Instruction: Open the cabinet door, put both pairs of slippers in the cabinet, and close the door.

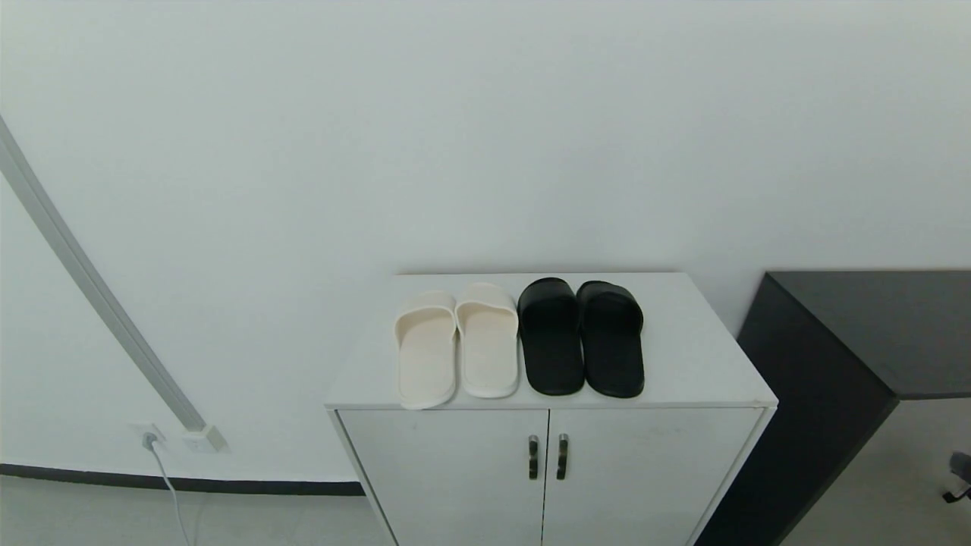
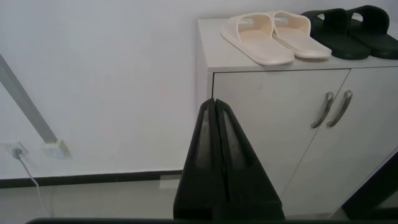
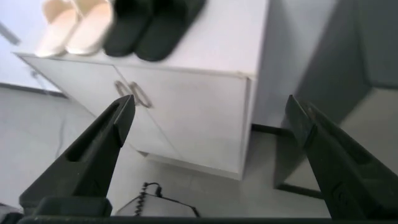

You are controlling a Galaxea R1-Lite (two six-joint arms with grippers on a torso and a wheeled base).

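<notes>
White slippers [image 1: 485,345] and black slippers [image 1: 550,337] atop cabinet [image 1: 698,356], well apart from jaws.

the left pincer [image 2: 214,102] stands in the foreground with its two dark fingers pressed flat together, well short of the white cabinet [image 2: 267,118]. both cabinet doors are shut, and their two metal handles [image 2: 329,109] sit side by side at the middle seam. on the cabinet top the cream slippers [image 2: 273,36] lie beside the black slippers [image 2: 351,28]. low on the wall, a cable [image 2: 31,177] hangs from a socket [image 2: 15,150].
</notes>
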